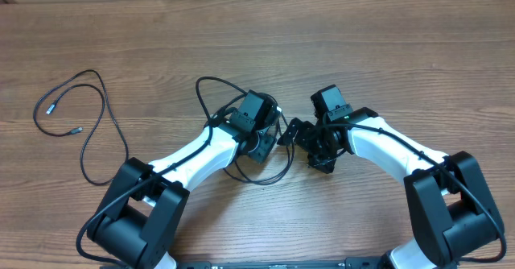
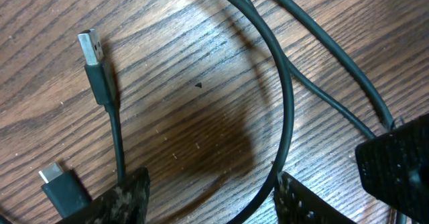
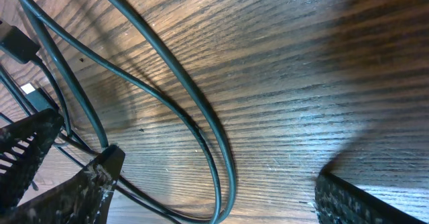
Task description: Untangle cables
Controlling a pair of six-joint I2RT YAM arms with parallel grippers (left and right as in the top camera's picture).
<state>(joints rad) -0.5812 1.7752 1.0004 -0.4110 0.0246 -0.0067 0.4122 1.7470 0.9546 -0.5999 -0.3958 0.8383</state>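
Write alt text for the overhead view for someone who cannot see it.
Two white-and-black robot arms meet at the middle of a wooden table, left tool and right tool close together over looped black cables. Another black cable lies loose far left, both silver plug ends showing.

No readable txt, labels, brands or nos. in any view.

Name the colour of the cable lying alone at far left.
The cable is black, silver at its plug tips; best seen overhead.
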